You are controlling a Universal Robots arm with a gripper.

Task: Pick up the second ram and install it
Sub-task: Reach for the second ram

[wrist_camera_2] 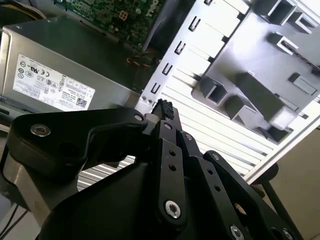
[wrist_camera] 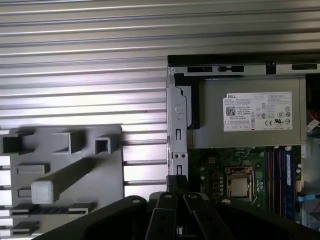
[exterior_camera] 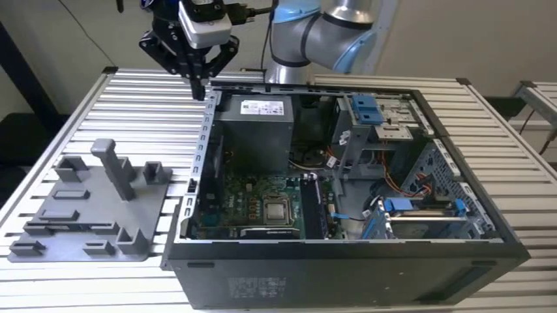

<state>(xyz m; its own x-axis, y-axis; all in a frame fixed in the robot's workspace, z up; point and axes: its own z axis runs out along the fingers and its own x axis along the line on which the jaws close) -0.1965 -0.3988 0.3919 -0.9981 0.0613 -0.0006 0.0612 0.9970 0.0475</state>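
Currently black two-finger gripper [exterior_camera: 200, 88] closed, empty, high over rear corner of open black computer case [exterior_camera: 348, 277]. Second ram [exterior_camera: 74, 226], a dark blue-green stick, apparently edge-up in slot of grey plastic fixture block [exterior_camera: 152, 208] on ribbed metal tabletop [exterior_camera: 130, 104]. Good pick, by judgement: jaws square across stick, mid-length, straight lift.

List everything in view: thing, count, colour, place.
Table: one, silver, slatted, under everything.
Case: one, black, open, on the table.
Power supply: one, grey, inside the case.
Motherboard: one, green, inside the case.
Socket: one, silver, on the motherboard.
Brackets: two, blue, in the case, toward the exterior view's right.
Tray: one, grey, on the table, at the exterior view's left of the case.
Arm: one, silver and light blue, beyond the case.
Hand: one, black, shut, above the case corner by the power supply.
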